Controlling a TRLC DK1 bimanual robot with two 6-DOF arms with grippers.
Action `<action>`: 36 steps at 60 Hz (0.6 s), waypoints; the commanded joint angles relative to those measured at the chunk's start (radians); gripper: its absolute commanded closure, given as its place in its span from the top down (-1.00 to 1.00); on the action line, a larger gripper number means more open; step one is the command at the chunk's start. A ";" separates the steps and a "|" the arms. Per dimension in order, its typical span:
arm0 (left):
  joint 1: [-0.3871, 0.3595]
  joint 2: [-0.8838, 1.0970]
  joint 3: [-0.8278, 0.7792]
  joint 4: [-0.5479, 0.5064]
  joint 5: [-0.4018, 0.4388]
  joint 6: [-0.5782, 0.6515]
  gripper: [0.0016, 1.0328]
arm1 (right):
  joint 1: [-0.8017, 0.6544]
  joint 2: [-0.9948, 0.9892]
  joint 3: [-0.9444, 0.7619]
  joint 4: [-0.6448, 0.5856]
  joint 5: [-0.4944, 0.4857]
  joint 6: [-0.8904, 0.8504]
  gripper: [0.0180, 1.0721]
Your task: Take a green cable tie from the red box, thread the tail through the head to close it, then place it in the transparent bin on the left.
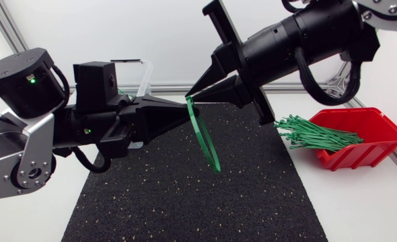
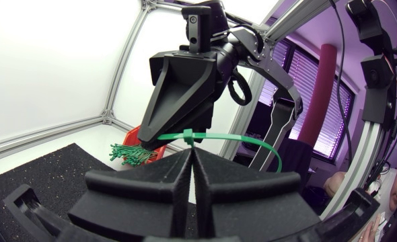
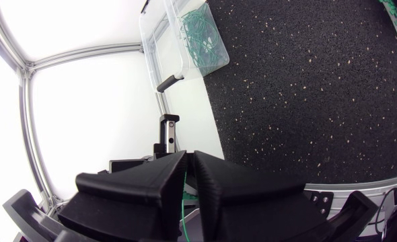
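On my left side, my left arm (image 1: pixel 23 134) comes in high over the table. Behind it, at the far edge of the black mat (image 1: pixel 185 202), stands the transparent bin (image 3: pixel 155 42); the right wrist camera shows a tangle of green ties (image 3: pixel 202 37) lying inside it. My left gripper (image 1: pixel 182 107) points toward the middle, its two fingers pressed together, pinching the green cable tie (image 1: pixel 207 138) at their tips. From that pinch the tie hangs down in a curved loop above the mat, not touching it. In the left wrist camera the tie's head sits right at my fingertips and the tail arcs off to one side.

My right gripper (image 1: pixel 190 94) comes down from the far right and meets the left one nose to nose, just above it. Its fingers are squeezed nearly together, and a thin green strand of the tie shows in the slit between them.

Further right, the red box (image 1: pixel 377 128) sits off the mat, on the white table. A bundle of loose green ties (image 1: pixel 313 132) sticks out of its open front toward the mat.
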 commanded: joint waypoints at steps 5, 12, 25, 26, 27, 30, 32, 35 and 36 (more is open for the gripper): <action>-0.009 0.013 -0.012 0.010 0.004 0.016 -0.93 | 0.008 -0.024 0.026 -0.013 0.009 -0.004 -0.73; -0.017 0.013 -0.017 0.011 0.005 0.022 -0.93 | 0.008 -0.028 0.026 -0.013 0.026 -0.010 -0.88; -0.026 0.007 -0.021 0.010 0.007 0.024 -0.93 | 0.008 -0.028 0.026 -0.013 0.029 -0.018 -0.88; -0.026 0.004 -0.023 0.010 0.007 0.025 -0.93 | 0.008 -0.027 0.026 -0.013 0.029 -0.018 -0.88; -0.026 0.002 -0.023 0.010 0.007 0.025 -0.93 | 0.009 -0.027 0.026 -0.013 0.029 -0.019 -0.88; -0.027 0.001 -0.024 0.010 0.007 0.025 -0.93 | 0.008 -0.028 0.026 -0.013 0.029 -0.021 -0.88; -0.029 0.001 -0.026 0.010 0.007 0.028 -0.93 | 0.008 -0.028 0.024 -0.015 0.029 -0.021 -0.88; -0.029 0.001 -0.027 0.010 0.007 0.030 -0.93 | 0.008 -0.030 0.024 -0.015 0.029 -0.022 -0.88; -0.029 0.001 -0.029 0.010 0.007 0.030 -0.93 | 0.008 -0.032 0.024 -0.015 0.029 -0.022 -0.88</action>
